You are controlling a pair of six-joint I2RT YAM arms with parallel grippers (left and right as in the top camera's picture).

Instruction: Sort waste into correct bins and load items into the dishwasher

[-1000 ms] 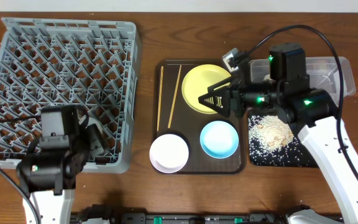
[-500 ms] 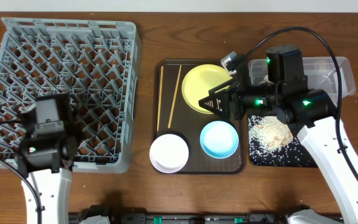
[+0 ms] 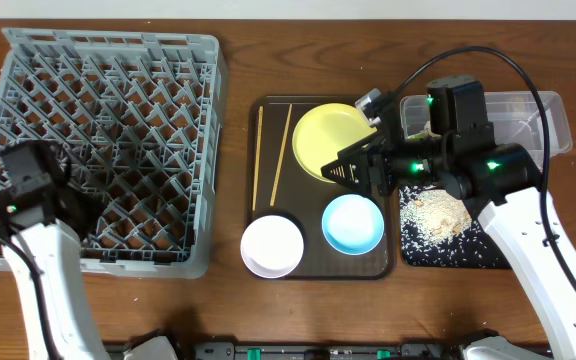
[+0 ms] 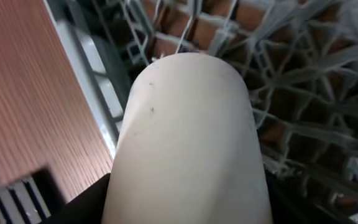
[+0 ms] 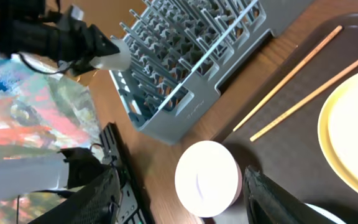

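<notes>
Left wrist view: left gripper [image 4: 182, 211] clamps a white cup [image 4: 188, 124] (long axis running up-frame); the dish rack [image 4: 309, 118] lies just beyond it, filling the upper right.

Rack [image 3: 108, 100]: 1. Brown tray [image 3: 313, 268]: 1. Chopsticks [image 3: 258, 155]: 2. Yellow plate [image 3: 326, 135]: 1. Bowls [image 3: 353, 223]: 2. Cup [image 4: 188, 143]: 1. Bins [image 3: 556, 120]: 2.

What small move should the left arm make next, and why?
Probably lower the white cup into the dish rack: the left end effector holds it above the rack's left edge, not yet seated between the tines.
</notes>
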